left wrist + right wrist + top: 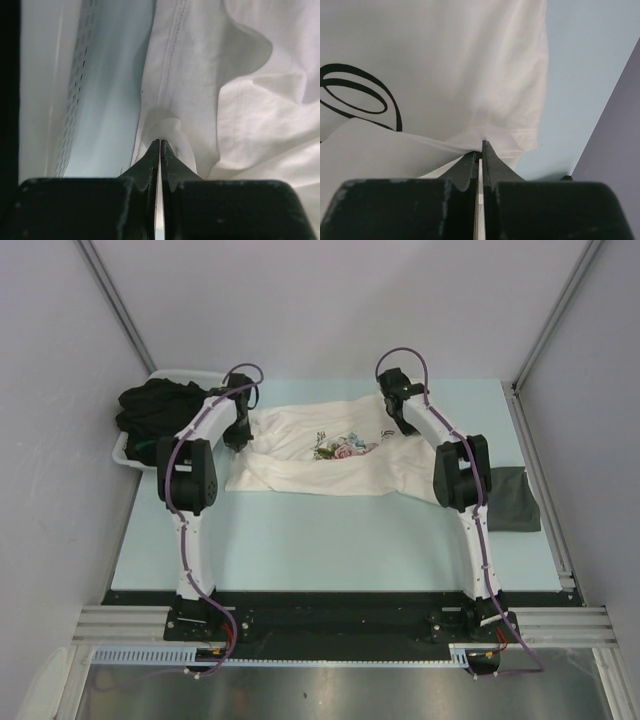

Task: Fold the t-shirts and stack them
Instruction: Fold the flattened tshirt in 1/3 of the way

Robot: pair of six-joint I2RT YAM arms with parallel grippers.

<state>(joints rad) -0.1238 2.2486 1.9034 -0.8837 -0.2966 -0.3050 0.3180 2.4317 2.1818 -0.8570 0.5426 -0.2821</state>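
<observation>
Though it lies face up across the far middle of the bench (330, 540), the cream-white shirt (300, 468) is not flat: its left side is rumpled into soft folds and a hemmed edge curls over on itself. The rose print (345, 448) shows near the centre of the cloth, and a loop of dark script (370, 95) runs beside it in the right wrist view.

The left tool (160, 143) sits at the shirt's left edge. Its fingers are pressed together with a small bunch of the cream cloth pinched between the tips. The right tool (483, 145) sits at the far right edge of the same shirt. It is likewise pressed together on a thin fold of cloth, just beside the bare bench surface.

Well to the left, at the far left corner, black shirts (160, 410) are heaped in a white tub (122, 453). A dark grey shirt (510, 498) lies flat at the right edge of the bench, apart from the cream one.
</observation>
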